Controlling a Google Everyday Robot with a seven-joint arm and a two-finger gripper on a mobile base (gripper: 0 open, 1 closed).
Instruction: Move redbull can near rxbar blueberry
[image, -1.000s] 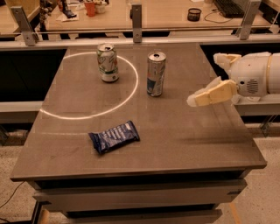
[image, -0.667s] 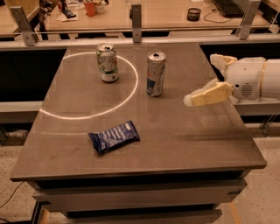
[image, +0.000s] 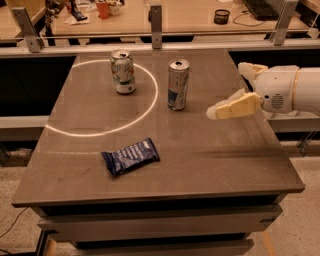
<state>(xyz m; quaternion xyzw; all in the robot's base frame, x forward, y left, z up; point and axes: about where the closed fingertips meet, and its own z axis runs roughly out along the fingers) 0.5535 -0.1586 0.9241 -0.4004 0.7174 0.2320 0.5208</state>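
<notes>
The rxbar blueberry (image: 130, 156) lies flat nearest the front edge of the brown tabletop (image: 225, 160), left of centre and slightly askew. Beyond it, a thin bright ring of light (image: 156, 95) curves across the surface. Farther back and right of centre, the redbull can (image: 178, 84) stands upright just outside that ring, well apart from the bar. To the can's right, near it but not touching, the gripper (image: 226, 90) reaches in from the right edge above the tabletop. Its cream fingers (image: 235, 106) are spread and hold nothing. A shorter white-and-green can (image: 123, 71) stands upright inside the ring, to the left of the redbull can. Behind the tabletop runs a lighter bench (image: 200, 20) carrying a small dark round container (image: 221, 16) and an orange cup (image: 103, 9).
</notes>
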